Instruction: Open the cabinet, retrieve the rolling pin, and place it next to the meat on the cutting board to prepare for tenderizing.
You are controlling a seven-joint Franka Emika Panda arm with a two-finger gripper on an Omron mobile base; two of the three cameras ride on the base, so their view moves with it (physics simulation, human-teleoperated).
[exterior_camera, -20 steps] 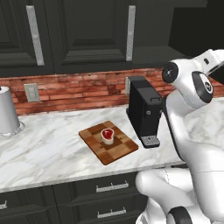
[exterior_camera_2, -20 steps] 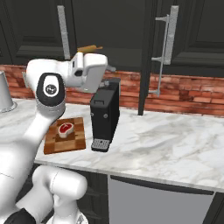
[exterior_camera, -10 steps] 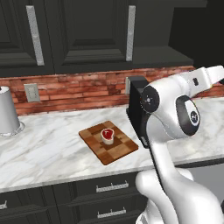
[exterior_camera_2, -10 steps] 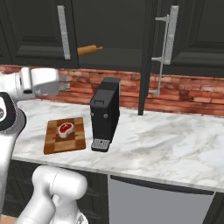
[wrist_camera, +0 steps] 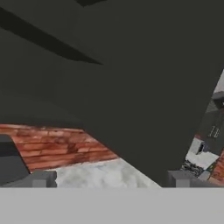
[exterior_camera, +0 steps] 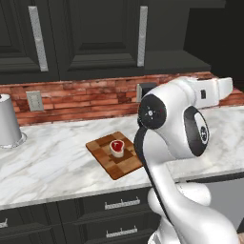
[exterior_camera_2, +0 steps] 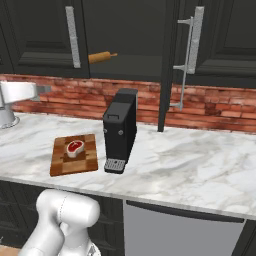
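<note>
The robot's end effector (wrist_camera: 109, 178) stands wide open with nothing between its fingertips (wrist_camera: 41, 178), which frame a dark cabinet (wrist_camera: 113, 78) panel, a strip of red brick wall and pale marble below. In the left base view the white arm (exterior_camera: 174, 128) bends across the foreground in front of the coffee machine (exterior_camera_2: 120, 131), its hand reaching off to the right above the table (exterior_camera_2: 200, 160).

The coffee machine, a black upright block, stands on the white-veined marble table against the brick backsplash (exterior_camera_2: 215, 107). Just left of it lies the cutting board (exterior_camera_2: 74, 154), checkered in light and dark wood, with the meat (exterior_camera_2: 74, 147) sitting on its rear half, red at the centre and pale at the rim. The rolling pin (exterior_camera_2: 101, 57) appears above and behind the coffee machine, tilted, inside the open, near-black cabinet; whether it rests on anything is hard to tell from this angle.

To the right of the coffee machine a cabinet door (exterior_camera_2: 172, 65) stands swung out edge-on, its long silver handle (exterior_camera_2: 186, 60) facing the room. Far left of the coffee machine, a white paper towel roll (exterior_camera: 8, 120) stands on the table beside a wall outlet (exterior_camera: 34, 100). Dark drawers (exterior_camera: 114, 205) with short silver pulls run beneath the marble.
</note>
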